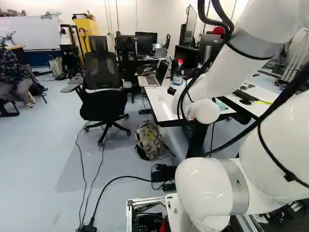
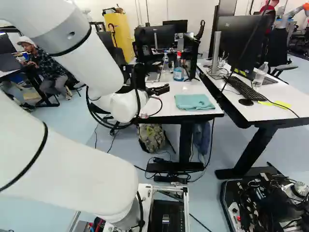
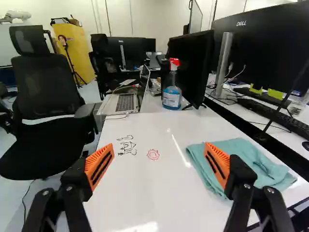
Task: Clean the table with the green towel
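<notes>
The towel has yet to be picked up, so the step in hand looks to be the approach for the grasp. The green towel (image 3: 241, 157) lies loosely folded on the desk (image 3: 145, 193), with a red drawing (image 3: 153, 154) and a black drawing (image 3: 128, 147) beside it, likely the marks to wipe off. Beyond the towel stands the spray bottle (image 3: 171, 92). The gripper (image 3: 159, 149) is empty, its two fingers wide apart; one overlaps the towel's near edge in the wrist view, the other is well to the drawings' side of it. In the right base view the arm (image 2: 87, 58) reaches out over the desk, wrist low and bent, with the gripper just left of the towel, pointing more ahead than down. The next move probably calls for shifting sideways until the towel is centred between the fingers, tipping them down and closing on a raised fold, without pressing hard into the desktop.
</notes>
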